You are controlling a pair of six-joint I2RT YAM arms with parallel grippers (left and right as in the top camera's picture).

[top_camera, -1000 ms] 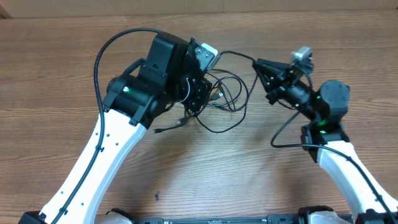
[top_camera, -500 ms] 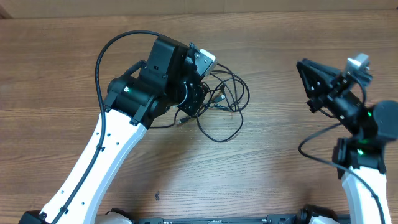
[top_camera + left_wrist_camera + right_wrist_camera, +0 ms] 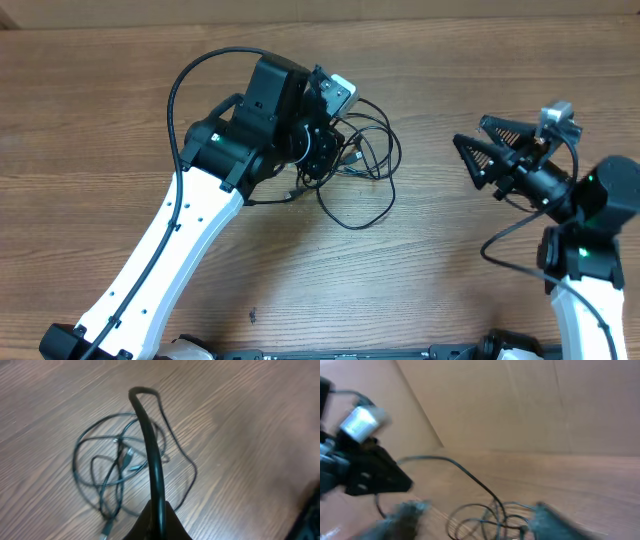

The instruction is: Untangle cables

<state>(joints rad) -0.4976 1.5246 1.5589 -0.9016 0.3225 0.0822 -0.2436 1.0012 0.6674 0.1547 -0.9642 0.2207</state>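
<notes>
The cables (image 3: 365, 165) are thin black cords lying in a loose looped tangle on the wooden table, just right of my left gripper (image 3: 322, 158). In the left wrist view my left gripper (image 3: 159, 516) is shut on one black cord (image 3: 150, 445), which arches up from the jaws and drops back to the tangle (image 3: 112, 467) below. A small plug end (image 3: 106, 531) lies at the bottom left. My right gripper (image 3: 468, 132) stands open to the right of the tangle, apart from it, and points at it. Its blurred fingers (image 3: 402, 516) frame the distant cables (image 3: 490, 517) with nothing between them.
The left arm's thicker black wire (image 3: 185, 85) arcs over its elbow. The left wrist camera (image 3: 362, 422) shows at the left of the right wrist view. A cardboard wall (image 3: 520, 405) stands behind the table's far edge. A small dark speck (image 3: 252, 316) lies near the front.
My right gripper, earlier shut on a bend in a cord beside the tangle, swung away to the right without it and has now opened. The strand lies back with the tangle. The left arm shifted slightly.
</notes>
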